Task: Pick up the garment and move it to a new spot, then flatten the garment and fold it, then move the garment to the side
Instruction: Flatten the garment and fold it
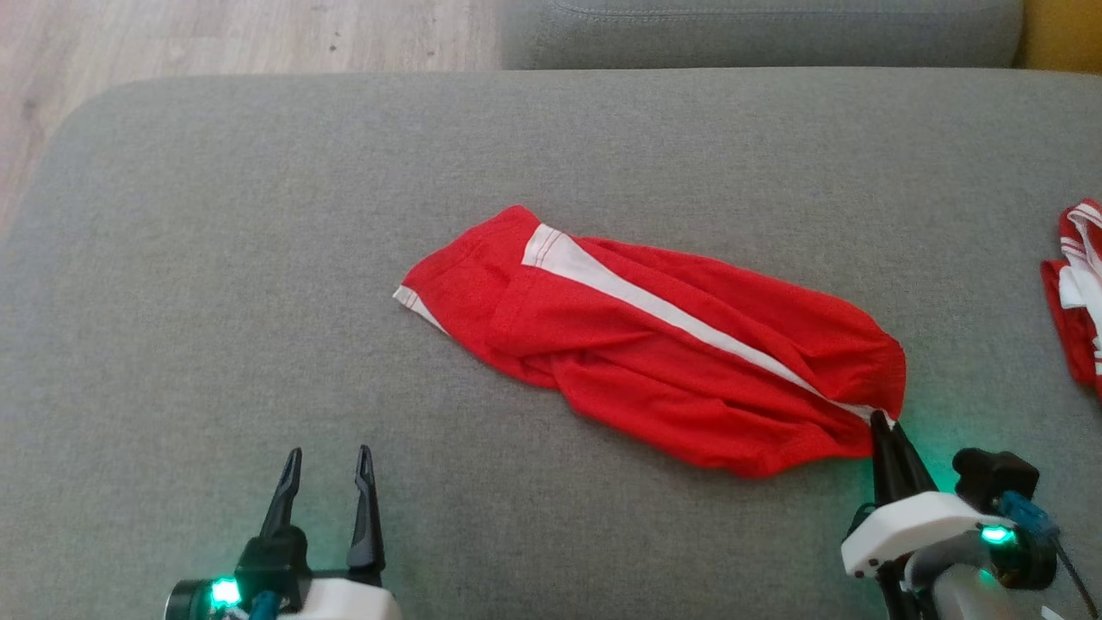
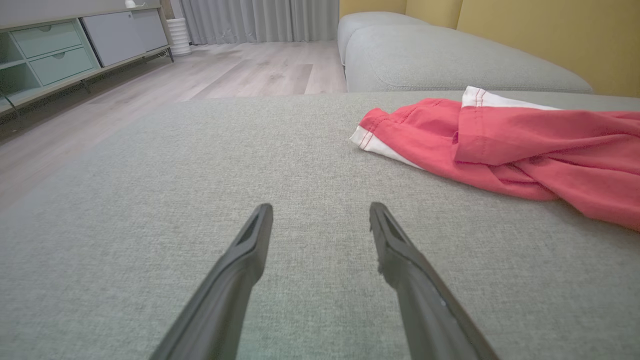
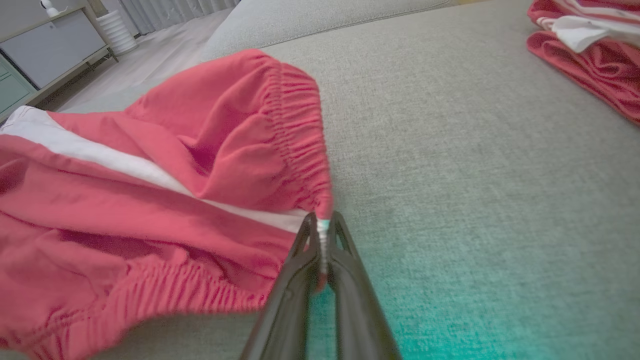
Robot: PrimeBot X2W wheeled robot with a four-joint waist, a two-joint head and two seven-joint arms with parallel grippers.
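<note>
Diagonally, garment (image 1: pixel 654 344) runs far-left to near-right.

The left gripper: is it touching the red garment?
No, the left gripper stands open over bare sofa cushion, apart from the red garment.

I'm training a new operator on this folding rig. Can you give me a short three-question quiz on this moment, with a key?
1. True or false: the left gripper stands open over the grey cushion, apart from the red shorts.
2. What does the right gripper pinch? A) the shorts' elastic waistband edge B) a leg hem C) nothing
3. Fill in: the second red-and-white garment lies to the robot's ____ of the shorts.

Key: 1 true; 2 A; 3 right.
</note>
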